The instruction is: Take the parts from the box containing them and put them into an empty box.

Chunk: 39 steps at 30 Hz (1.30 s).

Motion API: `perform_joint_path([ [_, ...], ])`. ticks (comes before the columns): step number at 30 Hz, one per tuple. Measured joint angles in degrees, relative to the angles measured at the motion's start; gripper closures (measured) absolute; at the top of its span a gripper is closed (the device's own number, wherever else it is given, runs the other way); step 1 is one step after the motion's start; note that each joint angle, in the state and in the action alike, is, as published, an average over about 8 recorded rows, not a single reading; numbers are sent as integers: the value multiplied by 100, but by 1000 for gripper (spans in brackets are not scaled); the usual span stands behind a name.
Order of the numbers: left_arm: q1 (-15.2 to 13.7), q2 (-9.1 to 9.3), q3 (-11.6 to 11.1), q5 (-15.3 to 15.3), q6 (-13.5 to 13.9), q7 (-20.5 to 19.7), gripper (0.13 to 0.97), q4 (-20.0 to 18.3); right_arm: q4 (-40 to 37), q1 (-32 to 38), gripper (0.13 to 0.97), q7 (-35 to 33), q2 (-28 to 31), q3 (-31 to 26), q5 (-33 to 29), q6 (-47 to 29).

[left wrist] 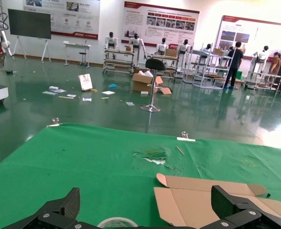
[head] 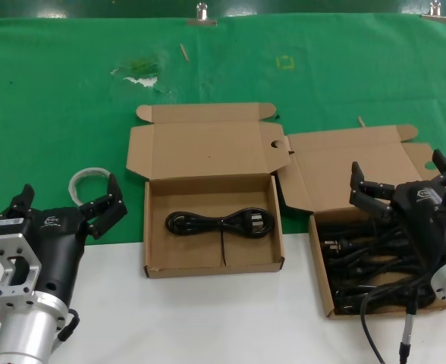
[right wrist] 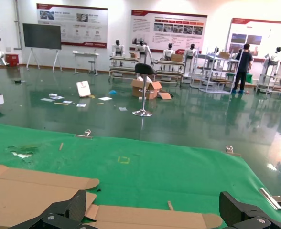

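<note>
The right box (head: pixel 323 265) is a shallow brown mailer that holds several black power cords (head: pixel 367 258). Its lid (head: pixel 344 163) lies open behind it. The centre box (head: pixel 155 227) holds one looped black cord (head: pixel 219 223). Its lid (head: pixel 208 148) has rounded corner tabs and a tiny dark dot. My right gripper (head: pixel 399 171) is open and empty above the back of the right box; in the right wrist view (right wrist: pixel 152 207) it faces that box's lid flap (right wrist: pixel 150 217). My left gripper (head: pixel 70 193) is open and empty, left of the centre box. The left wrist view (left wrist: pixel 147 205) shows the centre lid (left wrist: pixel 202 205).
A clear tape ring (head: pixel 86 180) lies on the green cloth (head: pixel 56 91) by my left gripper and also shows in the left wrist view (left wrist: pixel 115 223). A black cable with a metal tip (head: pixel 405 337) hangs in front of the right box. White table (head: pixel 208 318) lies in front.
</note>
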Motion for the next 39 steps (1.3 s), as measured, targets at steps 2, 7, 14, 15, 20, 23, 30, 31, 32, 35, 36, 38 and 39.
perform_joint_path([
  [2, 0, 0, 0, 0, 0, 0, 132, 0, 0, 0, 129, 0, 0, 0, 0, 0],
  [7, 0, 0, 0, 0, 0, 0, 132, 0, 0, 0, 129, 0, 0, 0, 0, 0],
  [14, 0, 0, 0, 0, 0, 0, 132, 0, 0, 0, 129, 0, 0, 0, 0, 0],
  [15, 0, 0, 0, 0, 0, 0, 132, 0, 0, 0, 129, 0, 0, 0, 0, 0],
  [20, 0, 0, 0, 0, 0, 0, 132, 0, 0, 0, 129, 0, 0, 0, 0, 0],
  [23, 0, 0, 0, 0, 0, 0, 132, 0, 0, 0, 129, 0, 0, 0, 0, 0],
  [30, 0, 0, 0, 0, 0, 0, 132, 0, 0, 0, 129, 0, 0, 0, 0, 0],
  [31, 0, 0, 0, 0, 0, 0, 132, 0, 0, 0, 129, 0, 0, 0, 0, 0],
  [32, 0, 0, 0, 0, 0, 0, 132, 0, 0, 0, 129, 0, 0, 0, 0, 0],
  [35, 0, 0, 0, 0, 0, 0, 132, 0, 0, 0, 129, 0, 0, 0, 0, 0],
  [36, 0, 0, 0, 0, 0, 0, 132, 0, 0, 0, 129, 0, 0, 0, 0, 0],
  [38, 0, 0, 0, 0, 0, 0, 132, 0, 0, 0, 129, 0, 0, 0, 0, 0],
  [39, 0, 0, 0, 0, 0, 0, 132, 0, 0, 0, 129, 0, 0, 0, 0, 0],
])
